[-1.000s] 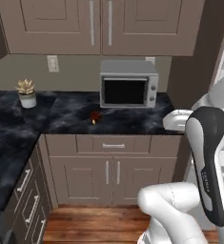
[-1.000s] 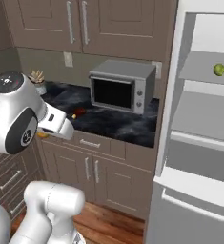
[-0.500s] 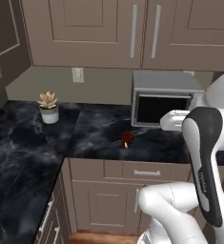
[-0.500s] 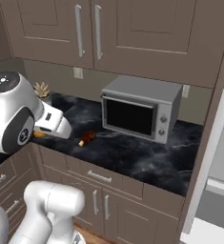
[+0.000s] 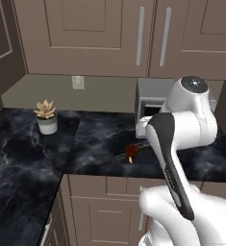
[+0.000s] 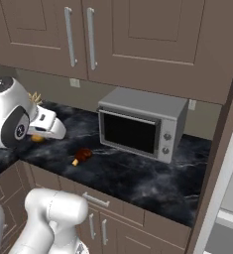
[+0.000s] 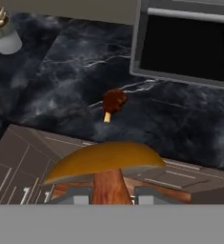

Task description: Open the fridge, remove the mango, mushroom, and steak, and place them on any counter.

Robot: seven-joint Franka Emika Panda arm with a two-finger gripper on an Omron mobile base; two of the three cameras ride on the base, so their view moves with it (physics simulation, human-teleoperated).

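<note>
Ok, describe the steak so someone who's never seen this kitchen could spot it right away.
Find the grey microwave on the black marbled counter. Just in front of its left end lies the steak, a small dark red-brown lump with a yellowish tip, the only loose item on that stretch; the potted plant stands farther left.

Black marbled counter [image 5: 95, 139], steak [image 5: 131, 151] near front edge, microwave [image 6: 140, 124], potted succulent [image 5: 46, 116] on it
</note>
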